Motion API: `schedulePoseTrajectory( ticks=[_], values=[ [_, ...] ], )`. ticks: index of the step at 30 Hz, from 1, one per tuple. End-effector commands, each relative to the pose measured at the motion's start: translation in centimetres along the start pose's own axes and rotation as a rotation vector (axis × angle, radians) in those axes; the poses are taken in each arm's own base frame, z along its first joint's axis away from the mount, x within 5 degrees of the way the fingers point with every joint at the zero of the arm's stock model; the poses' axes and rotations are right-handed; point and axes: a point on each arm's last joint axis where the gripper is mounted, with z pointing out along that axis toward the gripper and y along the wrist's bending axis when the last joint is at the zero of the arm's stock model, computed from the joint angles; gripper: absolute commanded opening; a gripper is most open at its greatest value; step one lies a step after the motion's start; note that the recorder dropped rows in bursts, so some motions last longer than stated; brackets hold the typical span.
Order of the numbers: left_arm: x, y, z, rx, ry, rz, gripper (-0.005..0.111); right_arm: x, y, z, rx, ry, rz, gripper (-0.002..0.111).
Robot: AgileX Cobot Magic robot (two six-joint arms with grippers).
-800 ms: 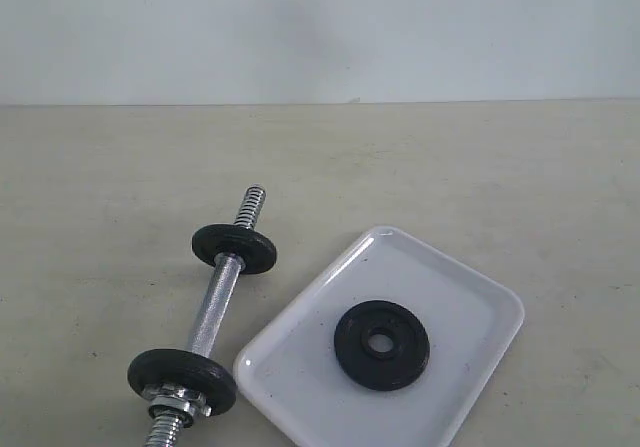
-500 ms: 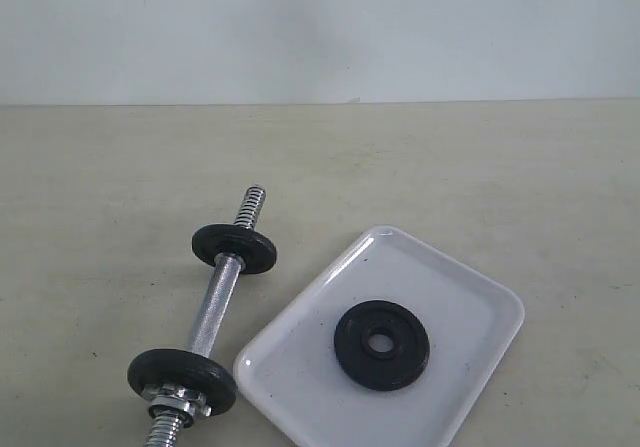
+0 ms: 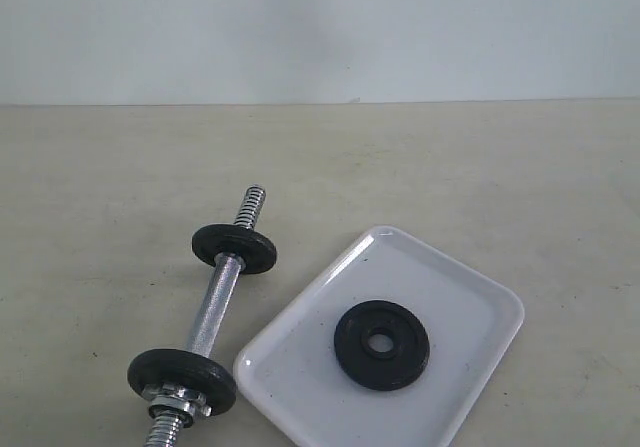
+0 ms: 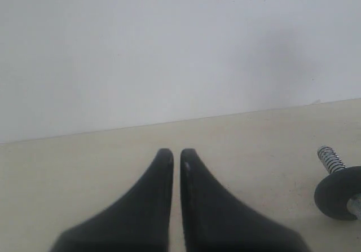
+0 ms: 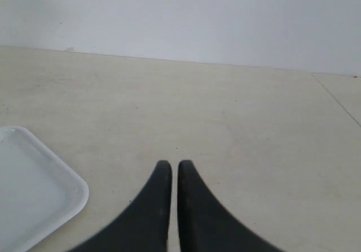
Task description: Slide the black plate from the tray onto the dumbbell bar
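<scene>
While the black plate (image 3: 381, 345) lies in the tray (image 3: 300, 377), left claw (image 4: 176, 153) and right claw (image 5: 174, 164) are closed, empty. Pickup pending: spread one claw, grasp the rim.

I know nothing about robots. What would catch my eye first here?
Probably the chrome dumbbell bar lying at lower left of the exterior view, two black discs already on it. Right beside it, a glossy white tray holds one black plate lying flat. Each wrist view shows closed dark jaws: the left gripper and right gripper, both empty.

Three black discs (image 3: 355, 349) (image 3: 243, 241) (image 3: 172, 370), one bar (image 3: 212, 312), one tray (image 3: 450, 289).
</scene>
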Motion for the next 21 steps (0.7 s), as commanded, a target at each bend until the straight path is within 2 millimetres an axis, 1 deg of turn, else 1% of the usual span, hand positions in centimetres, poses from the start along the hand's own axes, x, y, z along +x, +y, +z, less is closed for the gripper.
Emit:
schedulePoseTrajectory(
  ticks=[1,5,6,7,9,11,12,13,14,16,21],
  values=[
    [-0.2,0.0,0.0,0.006,-0.016,0.005,0.004,-0.1,0.0,0.0,0.006,-0.016,0.008,0.003],
    [-0.2,0.0,0.0,0.005,-0.021,0.002,0.004,-0.1,0.0,0.0,0.006,-0.016,0.008,0.003],
    [-0.4,0.0,0.0,0.005,-0.043,-0.046,0.004,-0.1,0.0,0.0,0.006,-0.016,0.008,0.003],
    [-0.7,0.0,-0.1,0.007,-0.074,-0.138,0.004,-0.1,0.0,0.0,0.006,-0.016,0.008,0.003],
    [-1.5,0.2,-0.2,0.012,-0.165,-0.425,0.004,-0.1,0.0,0.0,0.006,-0.016,0.008,0.003],
    [-2.2,0.8,-0.3,0.028,-0.261,-0.851,0.004,-0.1,0.0,0.0,0.006,-0.016,0.008,0.003],
    [-2.3,0.9,-0.4,0.044,-0.281,-1.042,0.004,-0.1,0.0,0.0,0.006,-0.016,0.008,0.003],
    [-2.4,1.1,-0.4,0.058,-0.300,-1.200,0.004,-0.1,0.0,0.0,0.006,-0.016,0.008,0.003],
    [-2.5,1.1,-0.4,0.069,-0.312,-1.287,0.004,-0.1,0.0,0.0,0.006,-0.016,0.008,0.003],
    [-2.7,1.3,-0.5,0.074,-0.342,-1.300,0.004,-0.1,0.0,0.0,0.006,-0.016,0.008,0.003],
    [-2.8,1.3,-0.6,0.063,-0.356,-1.232,0.004,-0.1,0.0,0.0,0.006,-0.016,0.008,0.003]
  ],
)
